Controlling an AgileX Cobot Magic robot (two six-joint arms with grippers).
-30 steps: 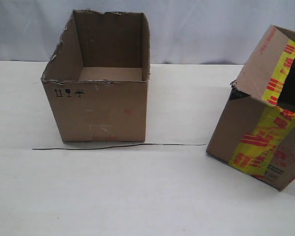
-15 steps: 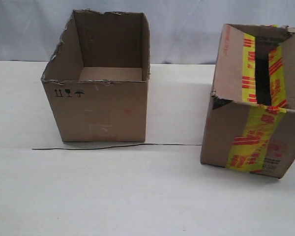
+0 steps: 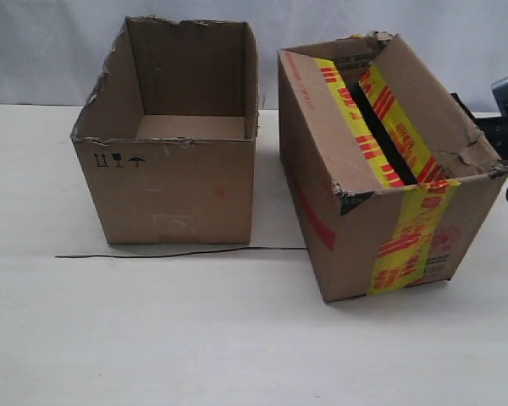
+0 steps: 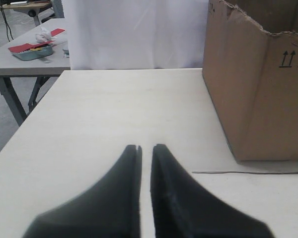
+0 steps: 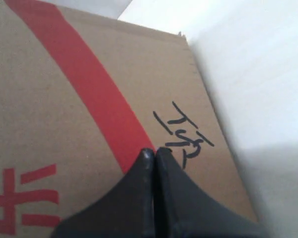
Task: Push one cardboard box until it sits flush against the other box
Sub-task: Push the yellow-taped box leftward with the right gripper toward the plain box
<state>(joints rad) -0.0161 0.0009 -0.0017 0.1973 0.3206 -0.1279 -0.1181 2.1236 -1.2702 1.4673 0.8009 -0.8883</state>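
Two cardboard boxes stand on the white tabletop (image 3: 195, 338). On the left we see the plain box (image 3: 173, 190). Its top is open and its rim is torn and ragged. We can look right down to its bare brown floor. Near the top left corner of its front are small black symbols (image 3: 117, 160): two arrows pointing up, a glass and an umbrella.

On the right is the taped box (image 3: 381, 169). It sits just beside the plain box with a narrow gap between them, so they are not touching. It is turned a bit, so its sides do not line up with the plain box. Its top flaps are folded over with a dark slit between them, and we cannot see what is inside. Yellow tape (image 3: 406, 241) with red marks runs over the top and down the front; we cannot read the marks. A thin dark line (image 3: 178, 252) lies on the tabletop in front of the plain box.

Our right gripper (image 5: 153, 151) is closed tight, holding nothing, and its tips press on the side of the taped box, by a red stripe (image 5: 94, 94) and a black scribble (image 5: 184, 134) we cannot read.

Our left gripper (image 4: 145, 148) is over the tabletop, apart from the plain box. Its fingers are almost together, with only a thin slit, and hold nothing.
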